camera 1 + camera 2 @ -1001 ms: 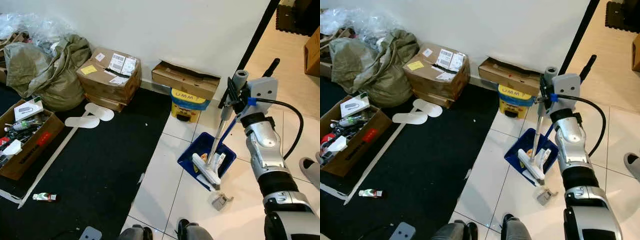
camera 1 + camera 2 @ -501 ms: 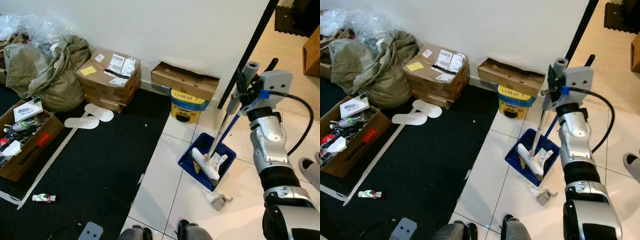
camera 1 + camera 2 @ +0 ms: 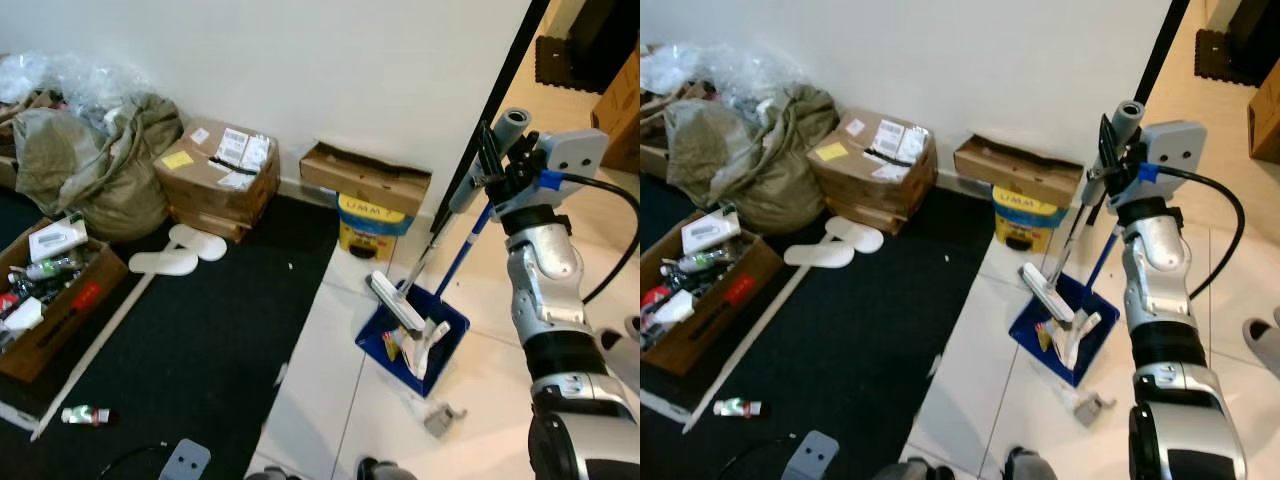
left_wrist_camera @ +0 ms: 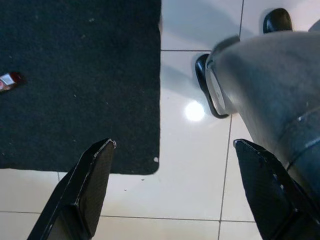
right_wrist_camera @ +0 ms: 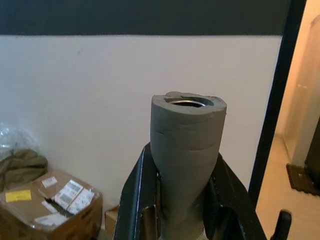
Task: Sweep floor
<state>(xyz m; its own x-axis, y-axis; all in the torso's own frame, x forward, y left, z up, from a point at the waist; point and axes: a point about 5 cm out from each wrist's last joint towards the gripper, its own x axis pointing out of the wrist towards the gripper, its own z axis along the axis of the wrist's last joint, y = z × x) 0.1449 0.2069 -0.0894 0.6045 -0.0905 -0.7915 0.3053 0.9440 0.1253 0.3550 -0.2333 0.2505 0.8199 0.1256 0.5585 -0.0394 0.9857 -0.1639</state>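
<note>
Eye view: right gripper (image 3: 497,165), upper right, clamps the broom (image 3: 432,252); its head lies over the blue dustpan (image 3: 440,345) on white tile, beside the rug (image 3: 190,330) edge. Left wrist view: left gripper (image 4: 177,192) fingers apart over tile at the rug corner.

Far left, a bulging olive sack (image 3: 95,160) lies against the white wall (image 3: 330,80), with crumpled clear plastic (image 3: 70,75) heaped behind it. To its right stands a sealed cardboard box (image 3: 215,175) bearing a yellow note and white shipping labels. A flatter, open cardboard box (image 3: 365,178) rests on a yellow tub (image 3: 375,222) by the wall. Two white insoles (image 3: 180,252) lie on the black carpet (image 3: 170,350) just in front of the sealed box. An open carton of assorted items (image 3: 45,295) sits at near left. A small bottle (image 3: 80,415) lies on the carpet nearby.
</note>
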